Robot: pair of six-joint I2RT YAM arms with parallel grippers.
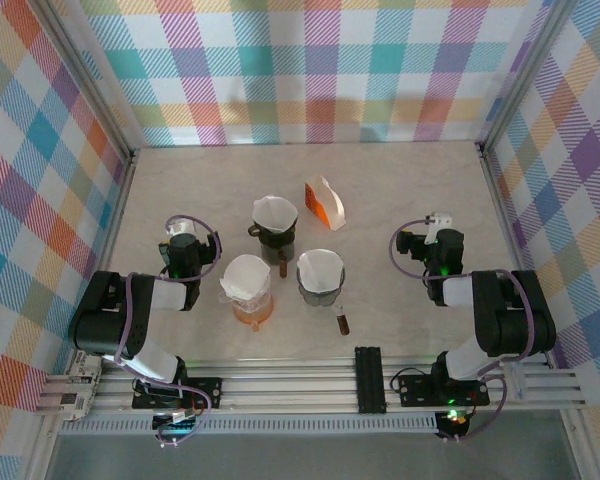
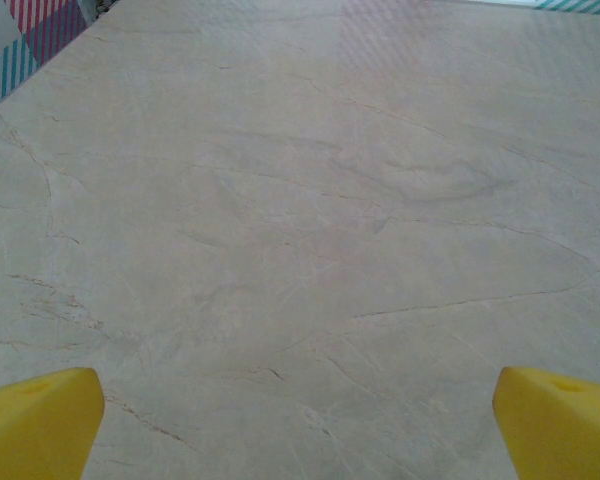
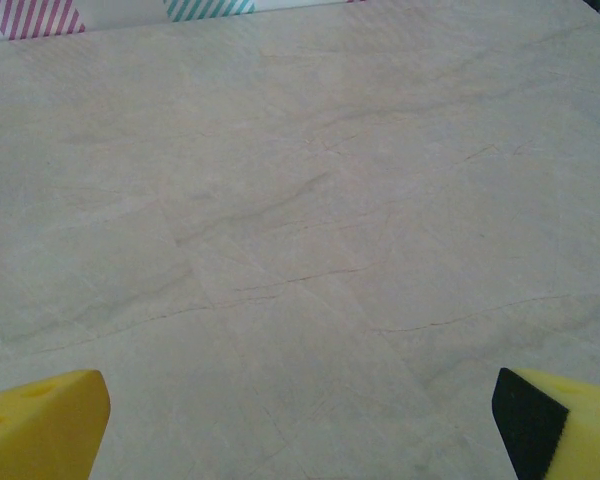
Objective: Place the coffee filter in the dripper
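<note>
Three drippers stand mid-table, each with a white paper coffee filter sitting in it: a dark dripper (image 1: pixel 275 224) at the back, an amber one (image 1: pixel 247 288) at front left, and a grey one (image 1: pixel 320 276) at front right with a brown handle (image 1: pixel 341 321). An orange holder (image 1: pixel 323 203) with white filters stands behind them to the right. My left gripper (image 1: pixel 184 240) rests left of the drippers, and my right gripper (image 1: pixel 437 243) rests to their right. In the wrist views the left gripper (image 2: pixel 298 405) and the right gripper (image 3: pixel 300 405) are open, yellow fingertips (image 2: pixel 40 420) wide apart over bare table.
Plaid walls (image 1: pixel 300 70) close in the pale marble table (image 1: pixel 400 190) at the back and both sides. An aluminium rail (image 1: pixel 310 385) with a black bracket (image 1: pixel 368 378) runs along the near edge by the arm bases.
</note>
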